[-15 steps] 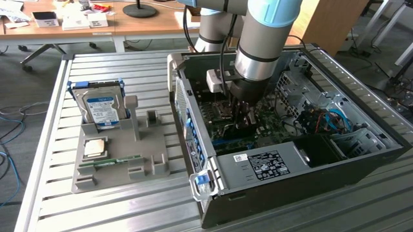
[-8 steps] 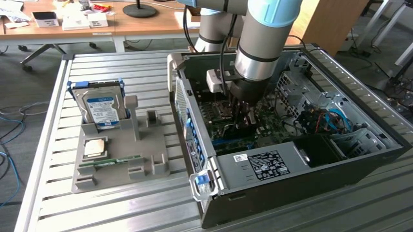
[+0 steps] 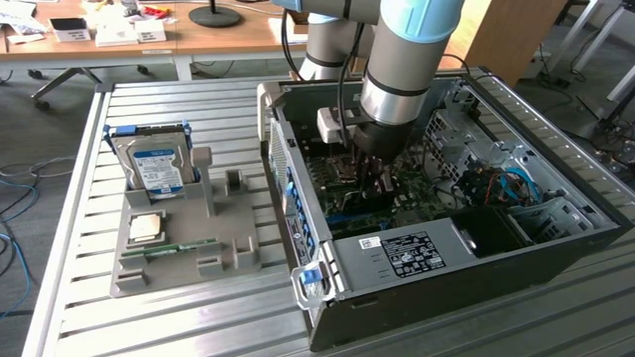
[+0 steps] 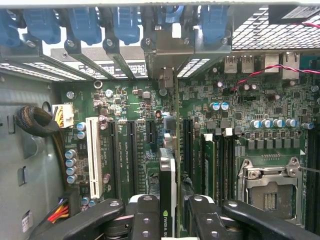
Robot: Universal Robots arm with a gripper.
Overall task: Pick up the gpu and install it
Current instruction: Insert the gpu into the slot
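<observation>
My gripper (image 4: 167, 216) is shut on the gpu (image 4: 167, 170), a thin card seen edge-on with a dark face and a green logo near my fingers (image 4: 145, 215). The card stands upright over the motherboard (image 4: 125, 110), along the long dark slots. Its silver end bracket (image 4: 165, 77) reaches toward the rear slot openings of the case. In the exterior view my gripper (image 3: 377, 175) is lowered deep inside the open computer case (image 3: 555, 245), and the arm hides the card there.
A grey fixture (image 3: 189, 238) on the slatted table at the exterior view's left holds a hard drive (image 3: 157, 167), a CPU (image 3: 146, 227) and a RAM stick (image 3: 184, 248). Inside the case are a white slot (image 4: 92, 155), a CPU socket (image 4: 270, 187), blue clips (image 4: 125, 22) and cables (image 3: 506, 182).
</observation>
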